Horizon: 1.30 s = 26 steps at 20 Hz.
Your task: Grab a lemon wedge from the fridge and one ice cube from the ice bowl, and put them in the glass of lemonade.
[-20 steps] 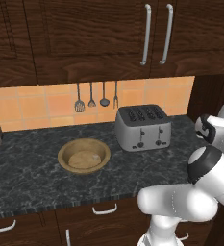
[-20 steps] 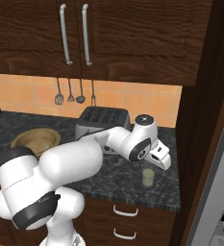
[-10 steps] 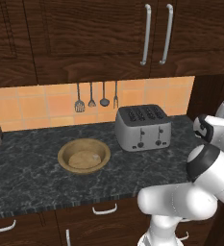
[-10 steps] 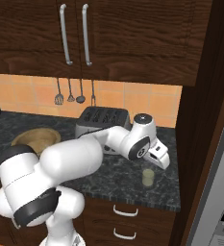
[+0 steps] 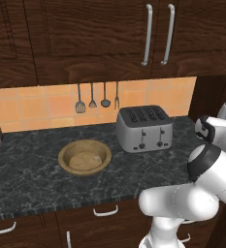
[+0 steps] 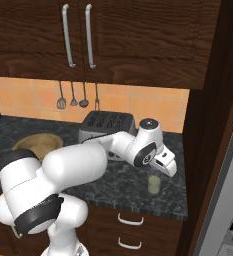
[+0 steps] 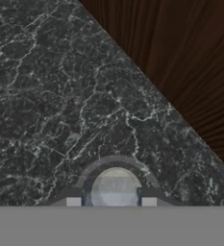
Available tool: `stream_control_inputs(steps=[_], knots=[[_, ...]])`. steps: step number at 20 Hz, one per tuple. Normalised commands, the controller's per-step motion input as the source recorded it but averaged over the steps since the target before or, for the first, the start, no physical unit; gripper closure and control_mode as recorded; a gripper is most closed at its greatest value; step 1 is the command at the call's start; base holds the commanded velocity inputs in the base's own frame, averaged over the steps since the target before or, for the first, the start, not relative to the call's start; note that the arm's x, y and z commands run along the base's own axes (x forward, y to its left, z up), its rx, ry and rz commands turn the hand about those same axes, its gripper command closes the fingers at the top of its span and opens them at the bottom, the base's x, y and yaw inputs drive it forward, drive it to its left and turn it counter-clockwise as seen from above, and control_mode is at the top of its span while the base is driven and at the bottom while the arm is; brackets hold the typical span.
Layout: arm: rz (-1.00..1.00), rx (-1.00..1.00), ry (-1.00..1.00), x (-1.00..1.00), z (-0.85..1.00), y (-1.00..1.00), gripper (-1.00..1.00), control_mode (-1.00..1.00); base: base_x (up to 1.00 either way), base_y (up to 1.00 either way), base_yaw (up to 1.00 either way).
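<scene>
Item: glass of lemonade [image 6: 154, 184]; small clear tumbler, pale yellow-green fill; stands upright on the dark marble desk [image 6: 113, 185], near its right end and front edge, just beside the dark wooden side panel [image 7: 180, 62]; in the hand view its rim [image 7: 116, 185] sits directly beneath the camera.

Item: end effector [image 6: 164, 166]; hangs just above the glass, apart from it; fingertips [image 7: 73, 201] stand a short way apart either side of the rim, a clear, bluish ice cube pinched between them; whether a wedge has gone into the drink, cannot tell.

Item: steel toaster [image 5: 144, 129]; toward the back of the desk, left of the glass, well apart from it.

Item: wooden bowl [image 5: 85, 157]; mid-desk, well apart from the glass; contents pale, not identifiable.

Hazards, as judged: a descent or sideways swing would knock a fingertip against the rim and tip the light tumbler, spilling it toward the front edge; the side panel is close, so a wide withdrawal to the right risks scraping the wrist; any piece let go off-centre would bounce off the rim onto the desk.
</scene>
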Motion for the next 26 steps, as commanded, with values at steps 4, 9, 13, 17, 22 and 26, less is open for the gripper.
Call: stream_control_inputs(steps=[4, 9, 13, 17, 22, 26], knots=[[0.00, 0.00, 0.00, 0.00, 0.00, 0.00, -1.00, -1.00, 0.00, 0.00, 0.00], [0.00, 0.00, 0.00, 0.00, 0.00, 0.00, -1.00, -1.00, 0.00, 0.00, 0.00], [0.00, 0.00, 0.00, -0.02, 0.16, 0.00, -1.00, -1.00, 0.00, 0.00, 0.00], [0.00, 0.05, -0.01, -0.20, 0.27, 0.00, -1.00, -1.00, 0.00, 0.00, 0.00], [0.00, 0.06, -0.15, -0.41, 0.36, 0.09, -1.00, -1.00, 0.00, 0.00, 0.00], [0.08, 0.02, -0.09, -0.40, 0.54, 0.47, -1.00, -1.00, 0.00, 0.00, 0.00]])
